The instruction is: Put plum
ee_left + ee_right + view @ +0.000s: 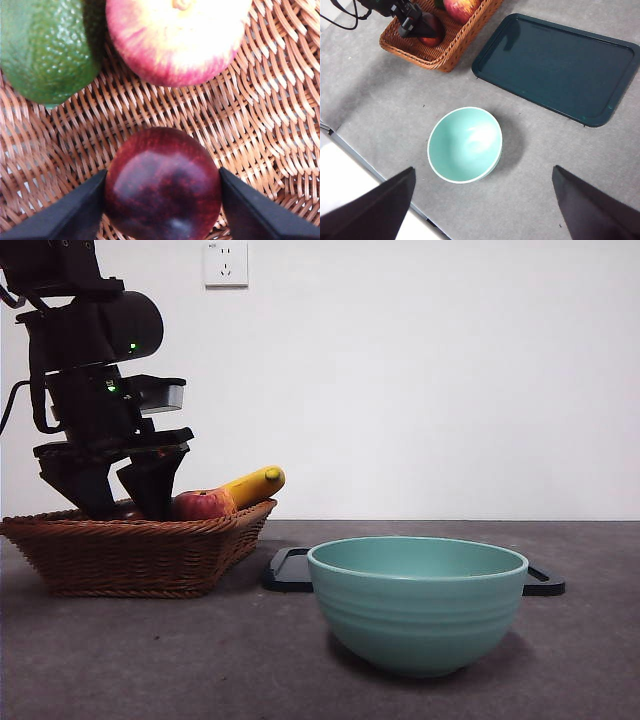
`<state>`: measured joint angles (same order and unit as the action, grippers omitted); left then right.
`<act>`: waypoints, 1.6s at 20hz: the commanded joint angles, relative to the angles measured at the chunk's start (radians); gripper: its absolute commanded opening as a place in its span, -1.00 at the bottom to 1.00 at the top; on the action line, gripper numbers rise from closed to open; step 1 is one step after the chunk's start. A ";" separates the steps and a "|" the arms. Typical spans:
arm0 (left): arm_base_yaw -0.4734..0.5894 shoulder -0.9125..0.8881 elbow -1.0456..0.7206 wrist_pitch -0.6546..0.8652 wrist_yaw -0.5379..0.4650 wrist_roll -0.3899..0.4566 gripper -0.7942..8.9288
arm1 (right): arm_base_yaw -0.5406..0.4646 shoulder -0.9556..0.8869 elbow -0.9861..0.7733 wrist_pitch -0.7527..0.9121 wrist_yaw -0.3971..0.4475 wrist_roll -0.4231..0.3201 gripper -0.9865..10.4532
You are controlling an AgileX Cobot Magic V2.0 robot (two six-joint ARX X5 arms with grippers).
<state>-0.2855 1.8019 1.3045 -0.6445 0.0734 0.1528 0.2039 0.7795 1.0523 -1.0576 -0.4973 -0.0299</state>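
Nearest in the front view stands a teal bowl [417, 602] on the grey tabletop [150, 660], empty as far as the overhead right wrist view shows, and behind it lies a dark green tray [288, 570], also bare. Farther back, toward the tabletop's left edge, sits the wicker basket [130, 555], with a red-and-yellow apple [203, 505] and a banana [255, 484] showing above its rim. The left gripper [162, 187] reaches down into this basket, and its jaws stand one on each side of the plum [162, 182], set against its widest part; they look closed onto the fruit, which appears to rest on the basket's weave. An avocado [47, 47] lies beyond it, beside the apple, both apart from the plum. The plum is round, glossy and smooth, so it will likely be slippery and light, and bruised by a hard squeeze; a hold across the middle, as here, seems soundest. The right gripper [482, 200] hangs high off to the side of the bowl, jaws spread wide and holding nothing.
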 commanded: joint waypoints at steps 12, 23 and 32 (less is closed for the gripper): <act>-0.185 -0.375 0.077 -0.181 0.167 -0.005 -0.27 | 0.004 0.003 0.020 0.010 0.000 -0.004 -0.06; -0.608 -0.166 0.077 -0.137 0.160 0.005 -0.27 | 0.004 0.003 0.020 0.010 0.001 -0.004 -0.06; -0.683 0.043 0.077 -0.018 0.048 0.066 -0.27 | 0.004 0.003 0.020 0.009 0.000 -0.004 -0.06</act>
<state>-0.9546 1.8256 1.3624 -0.6682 0.1249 0.2012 0.2039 0.7784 1.0523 -1.0573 -0.4973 -0.0299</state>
